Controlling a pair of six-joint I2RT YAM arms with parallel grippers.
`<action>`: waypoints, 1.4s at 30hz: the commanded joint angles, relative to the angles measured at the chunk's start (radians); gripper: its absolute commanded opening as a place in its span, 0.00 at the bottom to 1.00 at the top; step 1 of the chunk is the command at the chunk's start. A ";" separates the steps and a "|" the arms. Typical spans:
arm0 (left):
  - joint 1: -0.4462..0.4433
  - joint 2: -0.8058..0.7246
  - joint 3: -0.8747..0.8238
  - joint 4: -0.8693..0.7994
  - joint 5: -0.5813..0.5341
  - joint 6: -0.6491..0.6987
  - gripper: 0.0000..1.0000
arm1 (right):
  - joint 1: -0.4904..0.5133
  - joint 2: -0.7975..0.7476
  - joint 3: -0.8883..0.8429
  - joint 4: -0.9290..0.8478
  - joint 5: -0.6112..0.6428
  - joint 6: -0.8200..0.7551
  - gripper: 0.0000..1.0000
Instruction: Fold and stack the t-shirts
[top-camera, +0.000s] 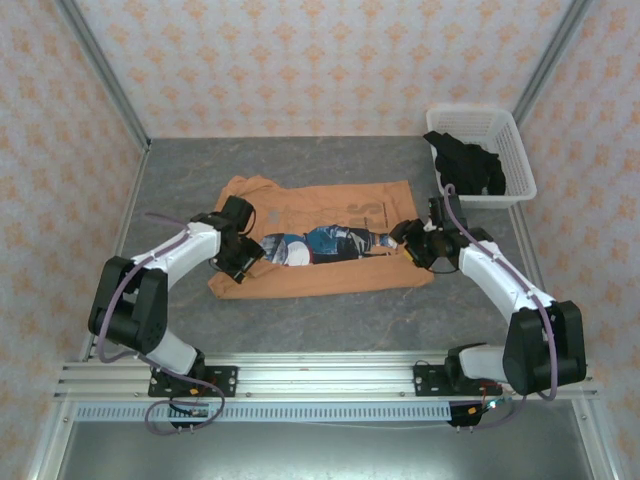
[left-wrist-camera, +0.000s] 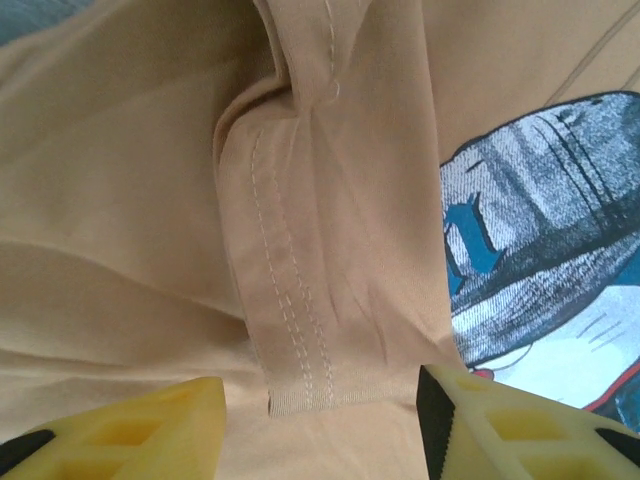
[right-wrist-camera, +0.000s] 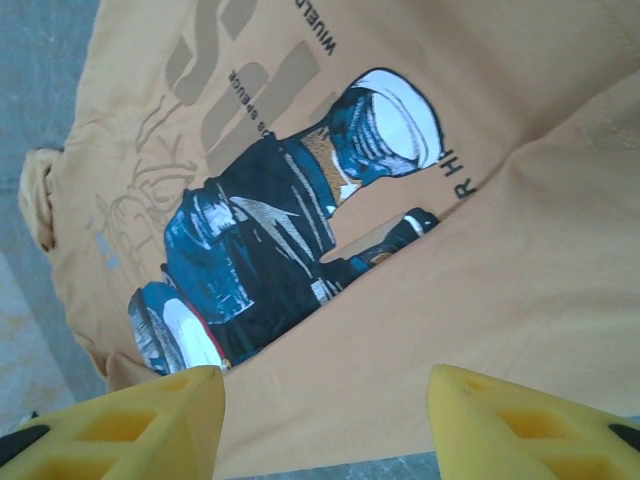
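The orange t-shirt (top-camera: 330, 205) lies flat across the middle of the table, its near long edge folded up over part of the chest print (top-camera: 320, 243). My left gripper (top-camera: 248, 252) hovers over the shirt's left end. Its yellow fingers (left-wrist-camera: 110, 425) stand apart, and a stitched hem (left-wrist-camera: 290, 330) lies loose between them. My right gripper (top-camera: 408, 240) is at the shirt's right end, also open, and the folded orange cloth (right-wrist-camera: 520, 260) and the print (right-wrist-camera: 270, 230) lie below it. The black t-shirt (top-camera: 468, 165) sits bunched in the basket.
The white lattice basket (top-camera: 512, 135) stands at the back right corner, just behind my right arm. Metal frame posts and patterned walls close in the grey table (top-camera: 330, 320) on three sides. Bare tabletop runs between the shirt and the arm bases.
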 joint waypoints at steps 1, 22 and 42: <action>-0.012 0.047 -0.003 0.019 0.011 -0.017 0.51 | 0.004 0.000 -0.007 0.041 -0.024 0.003 0.56; -0.092 0.266 0.350 -0.213 -0.097 0.235 0.00 | 0.003 0.013 -0.004 -0.004 0.009 0.019 0.52; -0.176 0.561 0.752 -0.446 -0.304 0.463 0.12 | 0.003 0.041 -0.017 -0.004 -0.012 0.022 0.52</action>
